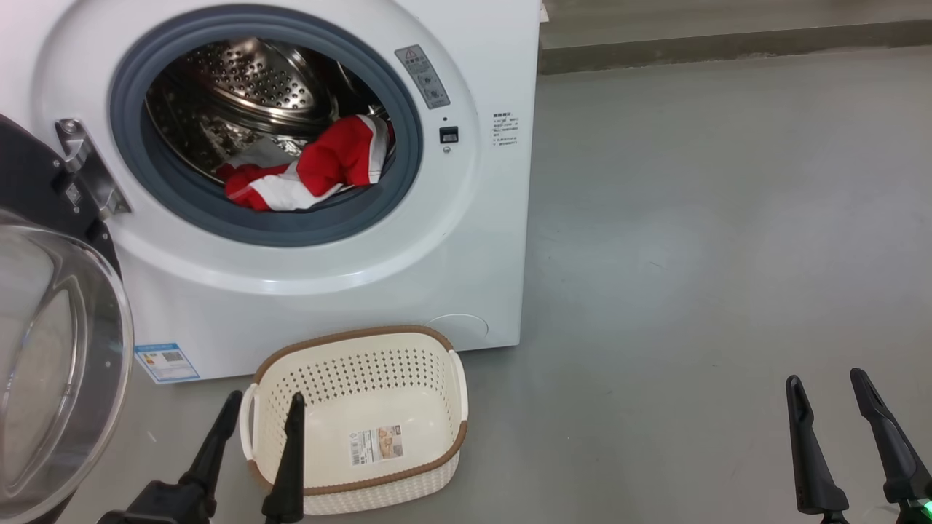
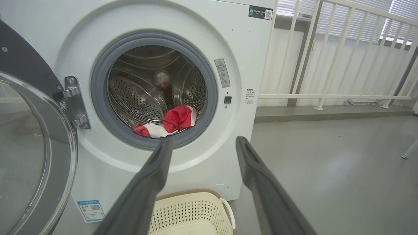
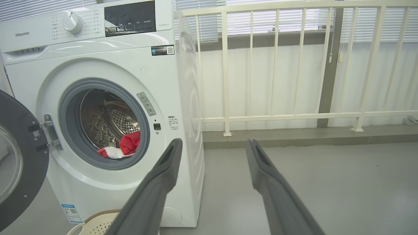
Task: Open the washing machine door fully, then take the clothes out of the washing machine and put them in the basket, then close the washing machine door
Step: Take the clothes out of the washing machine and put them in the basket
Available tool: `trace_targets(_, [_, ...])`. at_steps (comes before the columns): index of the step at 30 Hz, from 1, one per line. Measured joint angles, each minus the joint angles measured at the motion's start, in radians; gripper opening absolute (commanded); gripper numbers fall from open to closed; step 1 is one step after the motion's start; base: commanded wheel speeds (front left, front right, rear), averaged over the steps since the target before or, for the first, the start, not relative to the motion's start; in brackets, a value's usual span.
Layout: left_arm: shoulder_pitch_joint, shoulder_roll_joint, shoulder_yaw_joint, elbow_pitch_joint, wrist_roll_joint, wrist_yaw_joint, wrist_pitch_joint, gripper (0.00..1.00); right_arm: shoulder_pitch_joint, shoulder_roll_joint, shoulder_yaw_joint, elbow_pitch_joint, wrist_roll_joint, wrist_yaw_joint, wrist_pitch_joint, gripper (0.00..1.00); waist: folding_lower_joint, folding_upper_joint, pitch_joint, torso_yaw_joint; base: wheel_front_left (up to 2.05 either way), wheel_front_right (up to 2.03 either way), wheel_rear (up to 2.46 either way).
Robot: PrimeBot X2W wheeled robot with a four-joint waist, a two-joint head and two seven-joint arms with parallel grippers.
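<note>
The white washing machine (image 1: 466, 240) stands with its door (image 1: 51, 349) swung wide open to the left, hinge side at the left. Red and white clothes (image 1: 313, 175) lie at the front lip of the steel drum, seen too in the left wrist view (image 2: 169, 122) and the right wrist view (image 3: 122, 148). The cream basket (image 1: 364, 418) sits empty on the floor in front of the machine. My left gripper (image 1: 266, 404) is open, low at the basket's left rim. My right gripper (image 1: 826, 382) is open over bare floor, far right of the machine.
Grey floor (image 1: 692, 255) stretches to the right of the machine. Behind it runs a white railing (image 3: 277, 65) on a low kerb before a blind-covered window. The open door's glass bowl (image 2: 19, 156) bulges out at the left near my left arm.
</note>
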State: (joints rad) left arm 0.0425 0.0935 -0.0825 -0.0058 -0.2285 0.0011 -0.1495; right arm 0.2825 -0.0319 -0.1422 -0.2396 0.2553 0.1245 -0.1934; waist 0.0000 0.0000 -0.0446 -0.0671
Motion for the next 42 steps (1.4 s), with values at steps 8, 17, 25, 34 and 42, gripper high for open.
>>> trace_targets(8, [0.0, 0.01, -0.001, -0.001, 0.0, 0.018, 0.004, 1.0, 0.0, 0.0, 0.002, 0.001, 0.0, 0.0, 0.0, 1.0, 0.0, 0.0, 0.002, -0.004, 0.26, -0.26, 0.0])
trace_targets(17, [0.0, 0.014, -0.009, -0.002, 0.0, 0.018, 0.009, 1.0, 0.0, 0.0, 0.002, 0.001, 0.003, 0.0, 0.0, 1.0, 0.0001, 0.0, 0.004, -0.001, 1.36, -1.36, 0.0])
trace_targets(25, [0.0, 0.017, -0.016, -0.015, -0.02, 0.016, 0.003, 1.0, 0.0, 0.0, 0.007, 0.002, 0.008, 0.0, 0.0, 1.0, 0.0001, 0.0, 0.011, 0.004, 1.15, -1.15, 0.0])
trace_targets(34, [-0.001, 0.021, -0.034, -0.016, -0.017, 0.016, -0.009, 1.0, -0.001, 0.0, 0.013, 0.004, 0.008, 0.0, 0.0, 1.0, 0.0001, 0.0, 0.009, 0.004, 0.22, -0.22, 0.0])
trace_targets(42, [-0.001, 0.02, -0.039, -0.018, -0.018, 0.026, -0.01, 1.0, -0.001, 0.0, 0.025, 0.007, 0.008, 0.0, 0.0, 1.0, 0.0, 0.0, 0.009, 0.002, 0.0, 0.0, 0.0])
